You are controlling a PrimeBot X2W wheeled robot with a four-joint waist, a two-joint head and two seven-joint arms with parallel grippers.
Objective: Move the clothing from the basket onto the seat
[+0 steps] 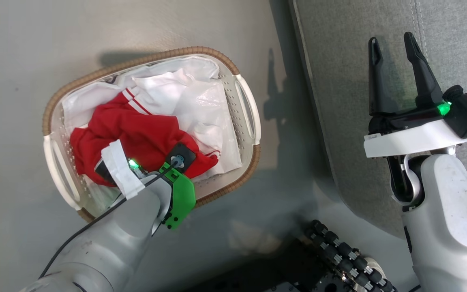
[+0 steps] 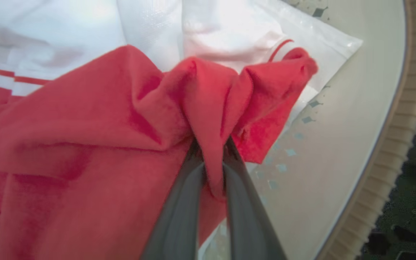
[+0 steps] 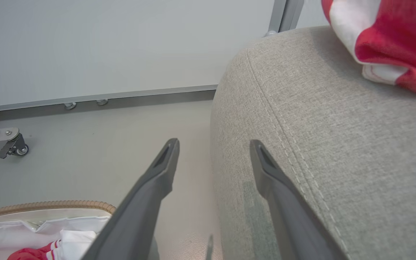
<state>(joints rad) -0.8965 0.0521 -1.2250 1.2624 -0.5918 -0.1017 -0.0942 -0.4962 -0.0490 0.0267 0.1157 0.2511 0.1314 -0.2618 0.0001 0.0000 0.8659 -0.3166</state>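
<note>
Head view: basket long axis lower-left to upper-right

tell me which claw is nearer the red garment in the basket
Left. The left claw is in the basket, shut on the red garment; the right claw hangs open over the sofa, apart from it.

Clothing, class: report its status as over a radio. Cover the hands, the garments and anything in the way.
Left hand shut on red garment in basket. Right hand open at sofa edge. Second red garment on sofa. Nothing seen in the way.
</note>
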